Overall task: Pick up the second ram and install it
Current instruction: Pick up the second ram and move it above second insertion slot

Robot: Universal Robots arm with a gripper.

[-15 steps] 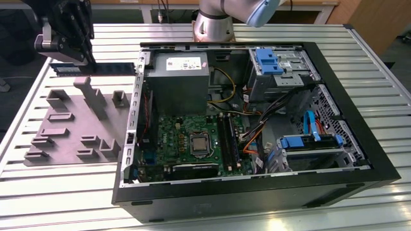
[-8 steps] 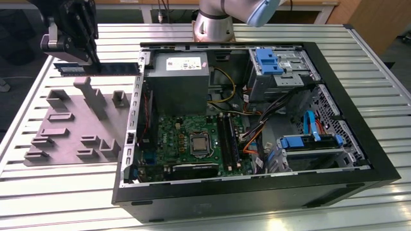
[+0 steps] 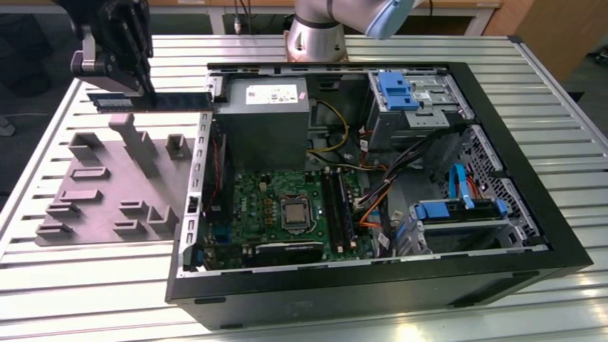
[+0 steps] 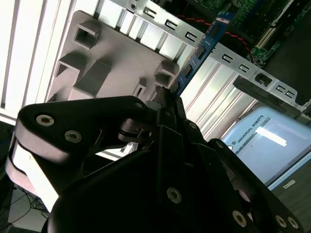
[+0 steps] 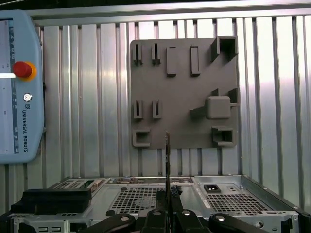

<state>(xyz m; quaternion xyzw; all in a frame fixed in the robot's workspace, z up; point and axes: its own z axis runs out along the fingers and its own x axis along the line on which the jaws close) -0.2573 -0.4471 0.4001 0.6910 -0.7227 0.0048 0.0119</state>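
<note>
Gripper (image 3: 142, 87) clamped on the second ram (image 3: 185, 101), which is lifted clear of the grey fixture plate (image 3: 105, 185). In the exterior view the stick lies level, long edge down. It hangs over the slatted table (image 3: 57, 285) toward its far edge, on the exterior view's left, just beside the open PC case (image 3: 532, 271). Its end reaches the case's far corner. The motherboard (image 3: 275, 206) lies inside the case, well apart from the stick. In the first wrist view the ram (image 5: 167, 150) shows edge-on over the plate (image 5: 184, 92).
</note>
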